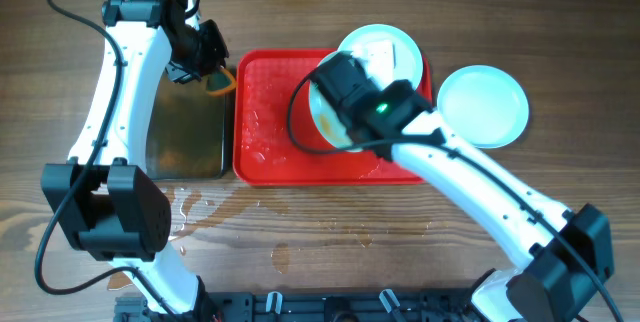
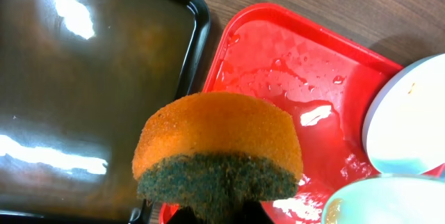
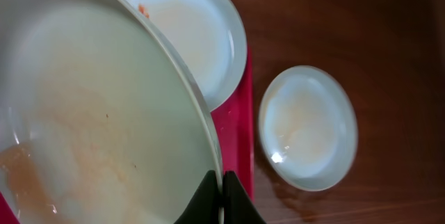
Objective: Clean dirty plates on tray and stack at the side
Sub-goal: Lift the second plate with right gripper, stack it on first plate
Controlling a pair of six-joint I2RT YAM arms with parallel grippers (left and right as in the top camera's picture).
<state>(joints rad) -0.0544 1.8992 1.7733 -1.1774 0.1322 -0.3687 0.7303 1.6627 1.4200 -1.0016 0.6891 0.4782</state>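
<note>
Right wrist: right tool (image 3: 222, 190) pinches plate (image 3: 97, 106) rim; left wrist: left tool (image 1: 208, 62) grips sponge (image 2: 219, 140).

We count three round shallow pale blue-white plates (image 1: 483, 105), one large red rectangular plastic tray (image 1: 265, 112) with a raised rim, one smaller black rectangular tray (image 1: 185, 127), and one half-round orange sponge (image 2: 219, 137) with a dark green scouring face. We also count two white-and-black robot arms (image 1: 118, 87) and one brown wooden table (image 1: 560, 22).

1. The table (image 1: 560, 22) was brown wood with visible grain.
2. Small water puddles (image 1: 195, 212) glistened on it near the front.
3. A black rail (image 1: 330, 307) ran along the front edge.
</note>
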